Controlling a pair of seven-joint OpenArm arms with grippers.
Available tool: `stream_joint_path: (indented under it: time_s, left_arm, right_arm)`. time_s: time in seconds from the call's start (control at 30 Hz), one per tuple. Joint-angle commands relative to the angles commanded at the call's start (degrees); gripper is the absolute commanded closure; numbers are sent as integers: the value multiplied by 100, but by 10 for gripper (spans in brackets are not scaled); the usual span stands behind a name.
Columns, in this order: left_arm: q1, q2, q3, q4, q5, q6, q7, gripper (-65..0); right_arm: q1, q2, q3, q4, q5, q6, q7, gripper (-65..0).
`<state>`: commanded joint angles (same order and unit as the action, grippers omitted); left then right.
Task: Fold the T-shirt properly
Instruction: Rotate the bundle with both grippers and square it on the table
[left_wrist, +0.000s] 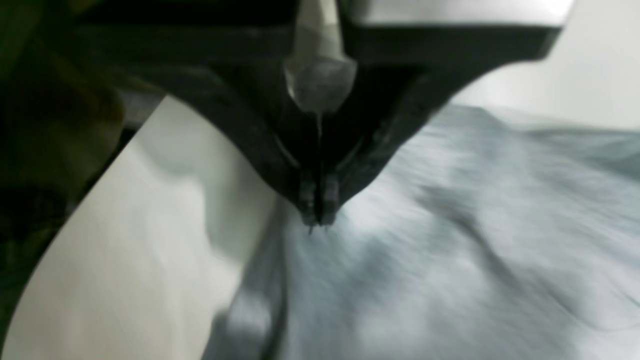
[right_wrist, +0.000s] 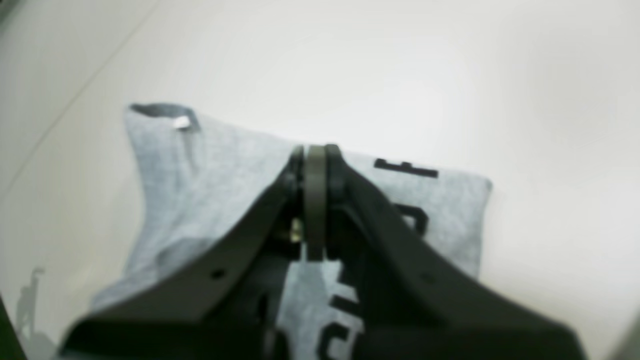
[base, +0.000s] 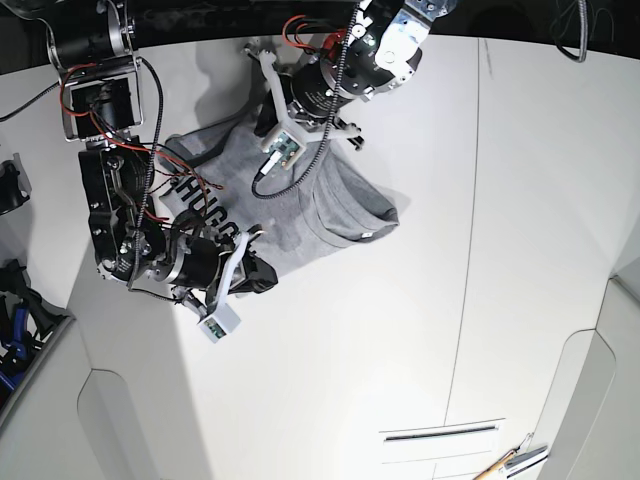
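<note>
T-shirt (base: 300, 215) lies bunched on white table (base: 500, 250), lettered side partly up, collar with tag (right_wrist: 181, 122) at far edge in right wrist view. Both arms at opposite edges of cloth, likely to carry fold across together. Left gripper (left_wrist: 317, 212) clenched on pinch of grey fabric, cloth draping away below and to right (view blurred). Right gripper (right_wrist: 315, 160) closed, jaws together above lettered panel; whether fabric caught between them, cannot tell. Shirt sits between arms.
</note>
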<state>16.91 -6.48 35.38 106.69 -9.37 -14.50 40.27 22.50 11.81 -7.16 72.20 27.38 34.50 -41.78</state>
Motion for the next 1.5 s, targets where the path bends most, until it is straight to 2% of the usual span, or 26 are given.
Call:
stream_joint_path:
  time_s: [0.07,0.13,0.27,0.53,0.67,0.83,1.03,1.1,1.2,1.23,1.33,1.5]
  left_arm:
    - [-72,0,33,-398,26,7,0,0]
    - [-105,-2,-46,-579,116,170,0,0]
    - [-238,-2,-531,-590,197,210,7,0]
    - [-472,-4,-2157,-601,192,229,46,0]
    - [-680,-4,-2592,-660,186,229,63,0]
    - [-719,-4,-2608,-531,186,205,192,0]
    - [-391,-35,-2608,501,48,208,221,0]
    - [-249,-33,-2605,678,-118,160,216,0]
    - [-129,-17,-2557,728,-581,-232,251,0]
    - [-114,-17,-2494,726,-658,-271,286,0]
    - [-103,-17,-2188,658,-625,-269,282,0]
    - [-260,-4,-1921,-170,-605,-219,155,0]
  right_arm:
    - [96,-11,-4,-382,-63,0,2,0]
    - [109,-9,-4,-702,-74,2,-20,0]
    - [46,24,-4,-977,-63,2,-175,0]
    - [48,667,-4,-920,1049,9,-876,0]
    - [48,756,-2,-918,1432,24,-1141,0]
    - [63,754,107,-807,1569,22,-1091,0]
    - [118,752,498,-485,1543,22,-984,0]
    - [155,748,501,-487,1196,20,-697,0]
    - [157,739,501,-496,498,-20,-238,0]
    - [160,739,501,-514,323,-20,-168,0]
    - [157,739,498,-595,22,-20,-127,0]
    - [153,739,498,-984,0,-17,-122,0]
